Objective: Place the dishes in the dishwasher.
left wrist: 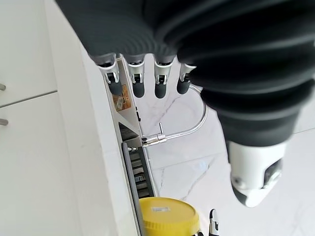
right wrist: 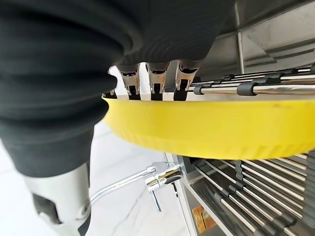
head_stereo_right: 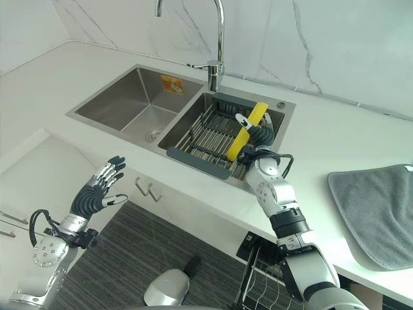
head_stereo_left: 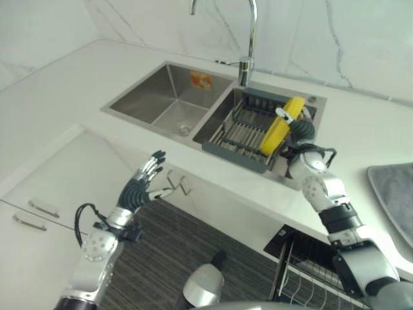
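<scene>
Yellow plate: standing on edge, tilted, in the drying rack in the right basin of the sink.
Right hand: fingers spread open around the plate's rim, not yet closed.
Left hand: fingers spread loosely, nothing held, raised near the cabinet front, left of the sink.
Grey cloth: laid on the table at the far right.
</scene>
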You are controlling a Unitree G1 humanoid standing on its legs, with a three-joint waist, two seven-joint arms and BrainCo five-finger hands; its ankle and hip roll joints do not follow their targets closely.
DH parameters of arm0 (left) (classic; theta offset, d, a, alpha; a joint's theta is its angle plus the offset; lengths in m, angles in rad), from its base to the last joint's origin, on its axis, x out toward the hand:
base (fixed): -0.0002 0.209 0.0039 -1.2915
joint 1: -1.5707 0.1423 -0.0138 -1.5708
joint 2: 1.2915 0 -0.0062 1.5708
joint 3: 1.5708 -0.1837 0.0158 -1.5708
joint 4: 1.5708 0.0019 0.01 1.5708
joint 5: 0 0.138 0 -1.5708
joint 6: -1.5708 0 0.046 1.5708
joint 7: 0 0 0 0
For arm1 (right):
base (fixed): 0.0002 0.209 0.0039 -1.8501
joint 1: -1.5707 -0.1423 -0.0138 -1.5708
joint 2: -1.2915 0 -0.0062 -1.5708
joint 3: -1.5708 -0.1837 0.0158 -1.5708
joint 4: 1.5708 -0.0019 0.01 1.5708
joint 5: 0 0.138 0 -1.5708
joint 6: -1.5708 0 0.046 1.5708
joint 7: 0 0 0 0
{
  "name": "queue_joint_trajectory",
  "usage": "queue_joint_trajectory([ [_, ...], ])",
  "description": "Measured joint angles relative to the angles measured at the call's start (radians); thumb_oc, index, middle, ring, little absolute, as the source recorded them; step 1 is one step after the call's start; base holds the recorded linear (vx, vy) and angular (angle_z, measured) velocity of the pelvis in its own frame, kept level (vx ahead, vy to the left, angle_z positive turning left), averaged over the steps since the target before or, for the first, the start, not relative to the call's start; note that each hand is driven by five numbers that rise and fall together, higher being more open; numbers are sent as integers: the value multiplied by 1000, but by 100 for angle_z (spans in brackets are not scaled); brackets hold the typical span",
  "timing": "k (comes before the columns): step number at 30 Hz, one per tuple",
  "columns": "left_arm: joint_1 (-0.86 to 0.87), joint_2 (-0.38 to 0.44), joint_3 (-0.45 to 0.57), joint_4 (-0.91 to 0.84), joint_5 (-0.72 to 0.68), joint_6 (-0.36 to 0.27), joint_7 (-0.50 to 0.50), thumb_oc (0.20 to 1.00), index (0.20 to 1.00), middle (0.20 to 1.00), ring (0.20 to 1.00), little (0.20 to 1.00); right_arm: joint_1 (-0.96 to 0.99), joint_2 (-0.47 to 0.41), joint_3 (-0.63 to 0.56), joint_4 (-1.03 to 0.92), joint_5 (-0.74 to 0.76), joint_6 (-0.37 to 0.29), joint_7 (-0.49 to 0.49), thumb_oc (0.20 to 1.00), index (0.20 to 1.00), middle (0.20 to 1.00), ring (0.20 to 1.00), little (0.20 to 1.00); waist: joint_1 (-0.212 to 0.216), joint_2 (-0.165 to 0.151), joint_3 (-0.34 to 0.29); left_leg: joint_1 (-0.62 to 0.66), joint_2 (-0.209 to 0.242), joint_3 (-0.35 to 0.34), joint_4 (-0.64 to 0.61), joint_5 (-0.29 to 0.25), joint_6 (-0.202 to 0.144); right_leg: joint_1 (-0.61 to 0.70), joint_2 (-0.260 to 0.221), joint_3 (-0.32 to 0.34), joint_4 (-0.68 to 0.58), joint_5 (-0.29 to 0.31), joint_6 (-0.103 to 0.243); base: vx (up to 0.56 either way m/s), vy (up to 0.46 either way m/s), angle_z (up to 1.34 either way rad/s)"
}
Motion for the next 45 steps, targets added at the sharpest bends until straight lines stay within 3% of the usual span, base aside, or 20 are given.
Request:
queue_joint_trajectory([
  [9,-4,0,-2,0,-21,10,-23,1000,1000,1000,1000,1000,-54,-9,-1,102,-9,51,-31,1000,1000,1000,1000,1000,2,-4,2,0,-2,-2,2,0,0,3,0,-1,1,0,0,0,0,0],
  [24,-21,3,-40,9,-46,22,-37,1000,1000,1000,1000,1000,-164,-43,-1,357,-9,50,-32,1000,1000,1000,1000,1000,26,-2,2,-15,-17,-31,20,-1,2,13,-2,-28,1,-5,-4,11,46,6],
  [32,-24,2,-42,11,-121,28,-57,1000,1000,1000,1000,1000,-171,-62,-1,385,-6,53,-11,1000,1000,1000,1000,1000,37,2,5,-34,-29,-56,25,0,1,12,0,-52,2,-8,-1,-14,10,10],
  [35,-26,1,-42,12,-123,28,-57,1000,1000,1000,1000,1000,-171,-65,-1,384,-7,52,-16,200,200,200,200,200,37,2,5,-34,-30,-58,25,-1,1,14,0,-52,2,-7,0,4,-1,2],
  [45,-49,-1,-42,44,-154,50,-61,1000,1000,1000,1000,1000,-174,-68,0,389,-8,43,-48,200,200,200,200,200,44,4,8,-34,-31,-61,30,-1,1,18,0,-52,2,-8,0,0,0,0],
])
